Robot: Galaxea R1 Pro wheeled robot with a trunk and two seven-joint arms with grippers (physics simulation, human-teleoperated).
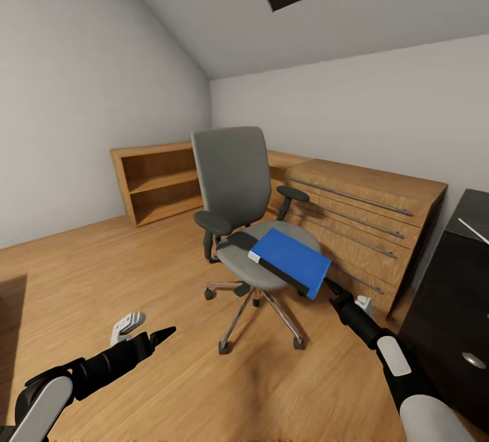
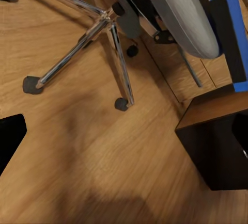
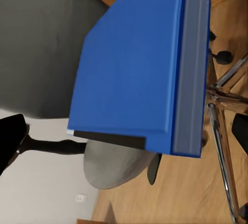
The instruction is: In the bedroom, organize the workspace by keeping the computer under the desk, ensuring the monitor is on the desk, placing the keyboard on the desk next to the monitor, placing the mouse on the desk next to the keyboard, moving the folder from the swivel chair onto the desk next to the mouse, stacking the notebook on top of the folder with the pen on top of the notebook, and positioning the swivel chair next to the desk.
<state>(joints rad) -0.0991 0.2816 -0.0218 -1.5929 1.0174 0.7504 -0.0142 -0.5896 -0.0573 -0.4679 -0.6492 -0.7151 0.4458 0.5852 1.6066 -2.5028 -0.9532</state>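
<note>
The grey swivel chair (image 1: 234, 177) stands mid-room on its chrome base (image 2: 103, 20). The blue folder (image 1: 293, 257) with a black edge lies tilted on the seat, one corner hanging past the seat's front right. My right gripper (image 1: 333, 290) sits right at that corner, open; in the right wrist view its fingers (image 3: 11, 144) stand wide apart with the folder (image 3: 134, 59) ahead of them. Over the floor to the chair's left hovers my left gripper (image 1: 163, 332), open and holding nothing. The desk (image 1: 451, 292) shows at the right edge, a thin white pen (image 1: 473, 230) on its top.
A low light-wood cabinet (image 1: 360, 221) with long handles stands along the wall behind the chair, close to the desk. An open wooden shelf (image 1: 159, 184) fills the far corner. The ceiling slopes down toward the wall behind the chair. The left wrist view has the desk's drawer unit (image 2: 217, 146) beside the chair's base.
</note>
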